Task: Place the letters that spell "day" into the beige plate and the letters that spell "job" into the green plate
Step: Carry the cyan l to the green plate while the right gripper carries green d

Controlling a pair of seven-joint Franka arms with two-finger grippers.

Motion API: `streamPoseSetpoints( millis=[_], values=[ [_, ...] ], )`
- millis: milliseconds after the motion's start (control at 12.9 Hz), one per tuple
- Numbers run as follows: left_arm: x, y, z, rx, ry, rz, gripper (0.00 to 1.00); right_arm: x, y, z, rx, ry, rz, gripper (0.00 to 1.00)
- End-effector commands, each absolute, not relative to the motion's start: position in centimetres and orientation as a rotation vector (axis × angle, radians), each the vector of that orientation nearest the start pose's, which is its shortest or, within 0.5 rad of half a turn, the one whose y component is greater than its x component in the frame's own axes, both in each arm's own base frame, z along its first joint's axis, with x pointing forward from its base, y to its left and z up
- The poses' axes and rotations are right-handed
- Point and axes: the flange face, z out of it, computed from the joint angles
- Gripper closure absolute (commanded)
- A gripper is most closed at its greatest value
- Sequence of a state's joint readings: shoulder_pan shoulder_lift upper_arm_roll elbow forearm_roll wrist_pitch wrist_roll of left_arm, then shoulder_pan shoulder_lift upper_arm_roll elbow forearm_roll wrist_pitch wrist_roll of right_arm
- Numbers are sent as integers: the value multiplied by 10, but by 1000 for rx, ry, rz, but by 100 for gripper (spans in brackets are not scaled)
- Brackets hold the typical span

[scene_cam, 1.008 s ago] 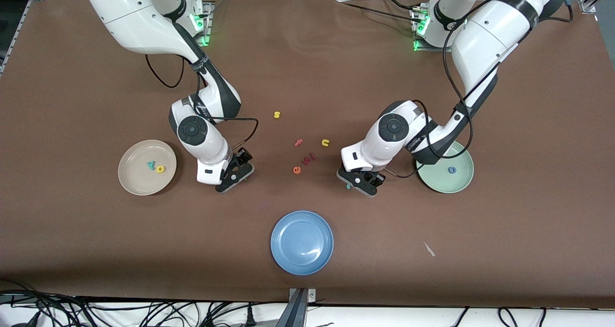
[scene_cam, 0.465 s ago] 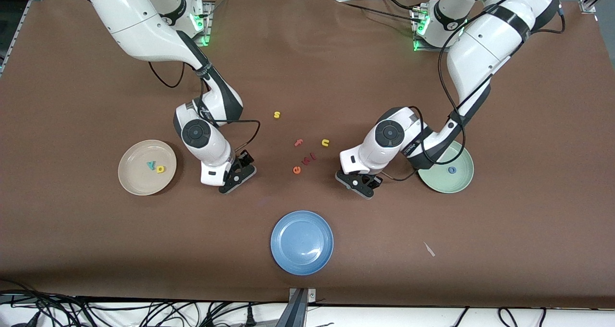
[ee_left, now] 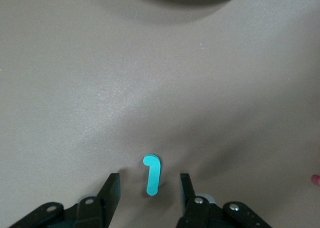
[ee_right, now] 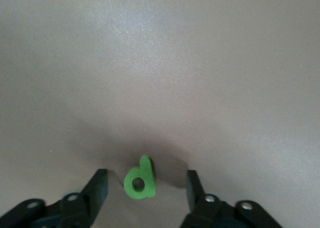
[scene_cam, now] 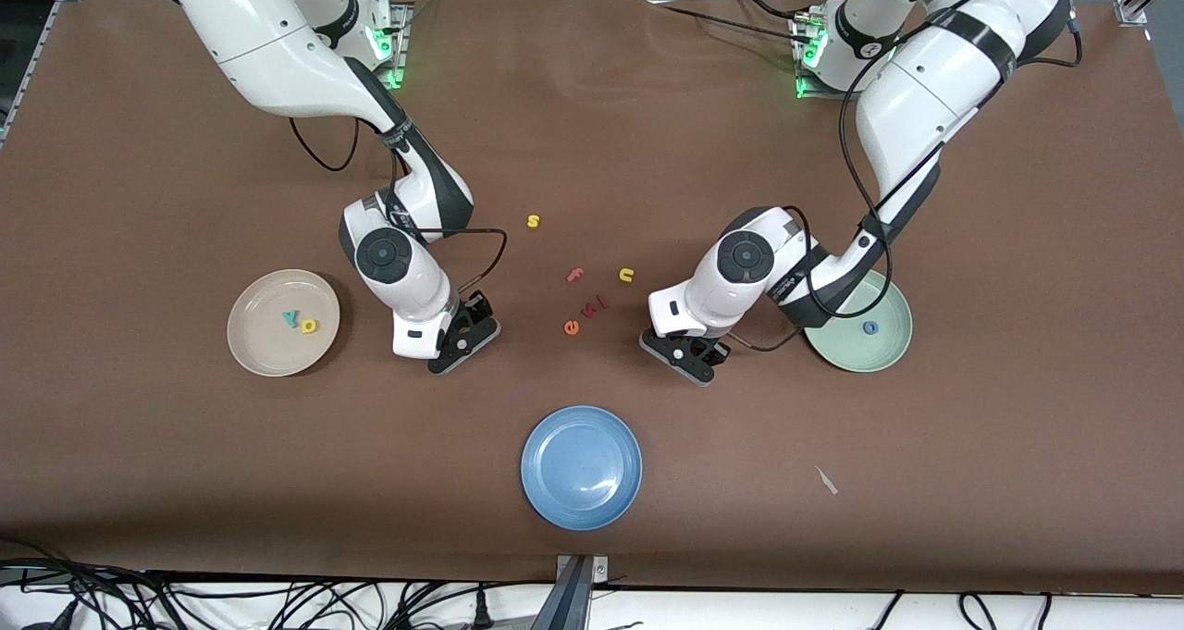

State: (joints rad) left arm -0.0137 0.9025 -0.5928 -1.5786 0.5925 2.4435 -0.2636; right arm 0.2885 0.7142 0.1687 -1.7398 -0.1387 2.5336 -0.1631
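A teal "j" (ee_left: 152, 175) lies flat on the table between the fingers of my left gripper (ee_left: 148, 180), which is open and does not touch it. The gripper (scene_cam: 683, 357) is low over the table beside the green plate (scene_cam: 846, 357), where a blue "o" (scene_cam: 870, 327) rests. A green "d" (ee_right: 140, 180) stands between the fingers of my right gripper (ee_right: 146, 177), also open with gaps on both sides. That gripper (scene_cam: 460, 339) is down near the beige plate (scene_cam: 264, 352), which holds a teal "y" (scene_cam: 291, 317) and a yellow letter (scene_cam: 309, 326). I cannot pick out the "b".
A blue plate (scene_cam: 581, 466) sits nearer the front camera, between the two grippers. Loose letters lie midway between the arms: a yellow "s" (scene_cam: 533, 221), pink "f" (scene_cam: 575, 275), yellow "u" (scene_cam: 626, 275), orange "e" (scene_cam: 572, 327) and small red pieces (scene_cam: 597, 305).
Both grippers have shifted slightly toward each other and sunk lower. Their fingers have drawn closer together around the letters. The "j" is now covered by the left hand in the front view.
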Motion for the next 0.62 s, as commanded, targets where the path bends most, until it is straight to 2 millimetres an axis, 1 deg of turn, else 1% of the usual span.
streamPoseSetpoints(
  millis=[0,78,155,233,310,388,465,542],
  values=[
    [622,-352,179,-3081,934,-239,45,613,294,175,-2915,-1080,-148,36],
    [622,-352,176,-3085,933,-234,45,613,293,174,-2913,-1090,-146,42],
    [622,-352,176,-3083,935,-234,49,613,294,174,-2907,-1107,-147,45],
    [621,-352,175,-3082,936,-233,57,613,294,175,-2906,-1109,-149,45],
    [619,-356,174,-3079,946,-230,58,613,293,172,-2908,-1108,-142,46],
    [620,-354,172,-3074,941,-227,63,613,294,171,-2906,-1109,-142,50],
    [619,-354,171,-3070,944,-226,74,614,294,172,-2907,-1109,-145,52],
    [618,-356,171,-3067,950,-226,78,615,294,173,-2907,-1109,-147,56]
  ],
)
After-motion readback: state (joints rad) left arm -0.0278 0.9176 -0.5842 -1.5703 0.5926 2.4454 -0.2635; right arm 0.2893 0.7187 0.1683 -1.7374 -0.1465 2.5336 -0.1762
